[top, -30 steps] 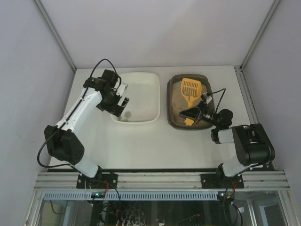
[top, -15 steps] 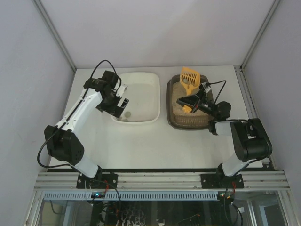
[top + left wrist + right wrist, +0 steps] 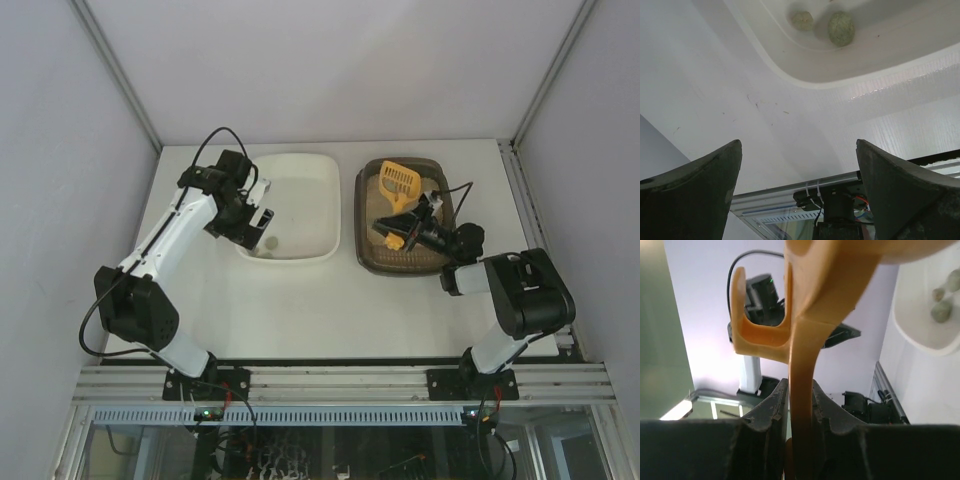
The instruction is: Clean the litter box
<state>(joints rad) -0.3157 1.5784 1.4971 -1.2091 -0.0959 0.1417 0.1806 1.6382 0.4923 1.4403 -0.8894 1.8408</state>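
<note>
The dark brown litter box [image 3: 364, 250] with beige litter sits right of centre in the top view. My right gripper [image 3: 398, 228] is over it, shut on the handle of the yellow slotted scoop [image 3: 398, 180], whose head lies over the box's far half. In the right wrist view the scoop handle [image 3: 801, 390] is pinched between the two dark fingers. My left gripper [image 3: 262, 222] hangs open at the white tub's near left corner. In the left wrist view the left gripper [image 3: 799, 155] holds nothing.
A white tub [image 3: 320, 215] stands left of the litter box. Three greenish-grey clumps [image 3: 841, 28] lie in its near corner, also seen from the right wrist [image 3: 942, 310]. Grey walls enclose the table on three sides. A metal rail [image 3: 340, 382] runs along the near edge.
The right gripper has swung the scoop: its head went from inside the box up past the far rim, then back down over the litter. The left arm has stayed still.
</note>
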